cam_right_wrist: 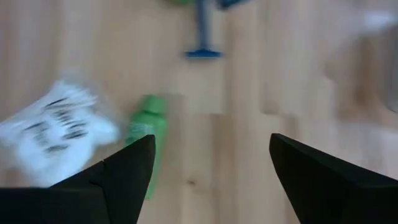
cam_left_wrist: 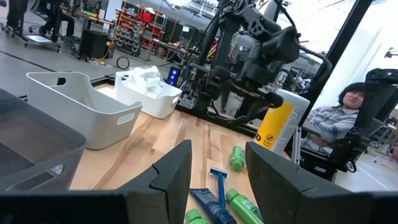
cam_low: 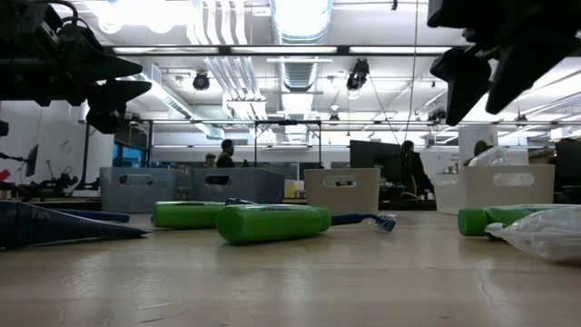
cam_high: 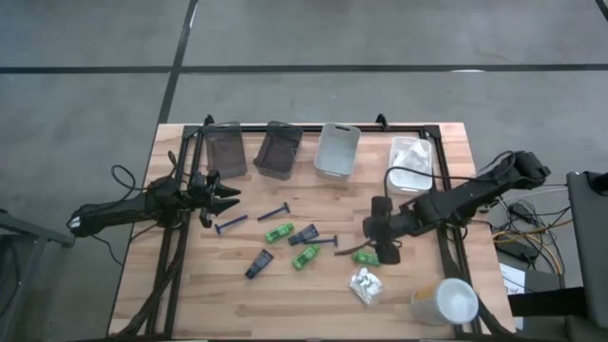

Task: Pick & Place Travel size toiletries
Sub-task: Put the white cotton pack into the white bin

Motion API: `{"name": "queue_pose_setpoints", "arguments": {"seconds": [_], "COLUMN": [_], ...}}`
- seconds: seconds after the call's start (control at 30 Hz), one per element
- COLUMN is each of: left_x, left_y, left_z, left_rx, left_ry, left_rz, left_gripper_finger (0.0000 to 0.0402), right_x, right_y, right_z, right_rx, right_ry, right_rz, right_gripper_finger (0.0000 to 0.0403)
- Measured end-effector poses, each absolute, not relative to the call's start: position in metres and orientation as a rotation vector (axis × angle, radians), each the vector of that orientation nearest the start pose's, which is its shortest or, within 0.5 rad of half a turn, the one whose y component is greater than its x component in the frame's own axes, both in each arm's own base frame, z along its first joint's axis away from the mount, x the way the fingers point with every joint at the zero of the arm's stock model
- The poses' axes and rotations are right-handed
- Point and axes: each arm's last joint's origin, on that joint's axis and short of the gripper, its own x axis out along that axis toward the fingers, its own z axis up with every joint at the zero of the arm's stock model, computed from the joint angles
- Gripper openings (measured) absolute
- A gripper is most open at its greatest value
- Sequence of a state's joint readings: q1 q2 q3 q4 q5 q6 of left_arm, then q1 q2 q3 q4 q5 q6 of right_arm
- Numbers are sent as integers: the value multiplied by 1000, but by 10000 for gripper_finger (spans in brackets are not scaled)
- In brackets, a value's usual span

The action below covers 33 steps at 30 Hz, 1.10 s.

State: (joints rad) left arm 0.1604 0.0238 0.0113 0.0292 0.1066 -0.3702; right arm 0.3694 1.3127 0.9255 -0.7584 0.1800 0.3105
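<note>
The toiletries lie loose on the wooden table (cam_high: pixel 190 304): green packs (cam_high: pixel 278 233) (cam_high: pixel 304 255) (cam_high: pixel 364 255), dark blue razors (cam_high: pixel 274 214) (cam_high: pixel 228 225) and dark blue pieces (cam_high: pixel 258 263). A white crinkly packet (cam_high: pixel 366 285) lies near the front. My right gripper (cam_high: pixel 382 245) hangs open above the table, pointing steeply down. Just off its fingers lie the rightmost green pack (cam_right_wrist: pixel 146 134) and the white packet (cam_right_wrist: pixel 53 130); nothing is between them. At the left my left gripper (cam_high: pixel 226 199) waits level and open, holding nothing.
Along the far edge stand two grey bins (cam_high: pixel 226 152) (cam_high: pixel 277 150), a pale bin (cam_high: pixel 337 150) and a white bin (cam_high: pixel 410 161) holding white packets. A large white and yellow canister stands at the front right corner. People show in the room beyond.
</note>
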Motion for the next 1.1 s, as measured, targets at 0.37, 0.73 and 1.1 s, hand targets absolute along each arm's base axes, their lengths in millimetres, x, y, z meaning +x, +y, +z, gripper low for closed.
{"name": "queue_pose_setpoints", "arguments": {"seconds": [0.37, 0.73, 1.1], "left_x": [98, 98, 98], "left_y": [13, 13, 13], "left_z": [168, 168, 168], "left_rx": [-368, -368, -368], "left_ry": [-26, -26, -26], "left_rz": [50, 51, 51], "left_gripper_finger": [156, 156, 156], "right_x": [245, 265, 264], "right_y": [106, 125, 141], "right_z": [218, 182, 166], "right_rx": [-86, -124, -97], "right_ry": [1074, 1123, 1166], "right_rz": [185, 373, 550], "right_gripper_finger": [301, 367, 346]}}
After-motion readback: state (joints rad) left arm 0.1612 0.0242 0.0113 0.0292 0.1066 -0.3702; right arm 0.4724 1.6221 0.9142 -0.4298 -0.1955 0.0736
